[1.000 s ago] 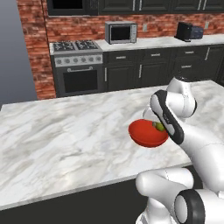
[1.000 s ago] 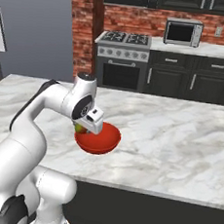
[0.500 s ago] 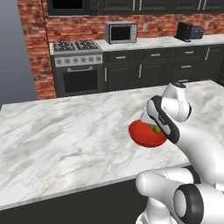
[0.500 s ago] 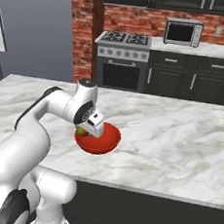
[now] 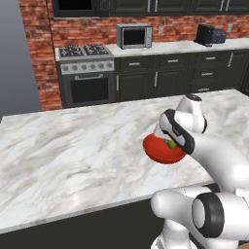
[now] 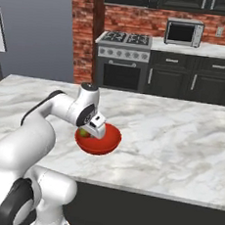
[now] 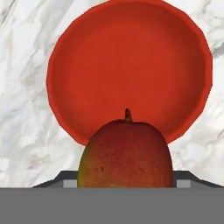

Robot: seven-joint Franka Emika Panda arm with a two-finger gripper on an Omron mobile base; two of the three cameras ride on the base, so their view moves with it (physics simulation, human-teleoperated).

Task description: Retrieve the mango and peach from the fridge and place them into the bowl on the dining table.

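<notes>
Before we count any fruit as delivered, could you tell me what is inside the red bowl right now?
The bowl on the dining table looks empty across its visible interior. The mango, held in the hand above it, covers the near part, so that patch cannot be checked.

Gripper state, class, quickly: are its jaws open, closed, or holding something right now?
Gripper: jaws closed on the mango, held above the red bowl on the dining table.

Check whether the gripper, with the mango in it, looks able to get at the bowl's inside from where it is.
Probably yes: the gripper holds the mango just over the red bowl, whose inside lies open beneath it.
</notes>
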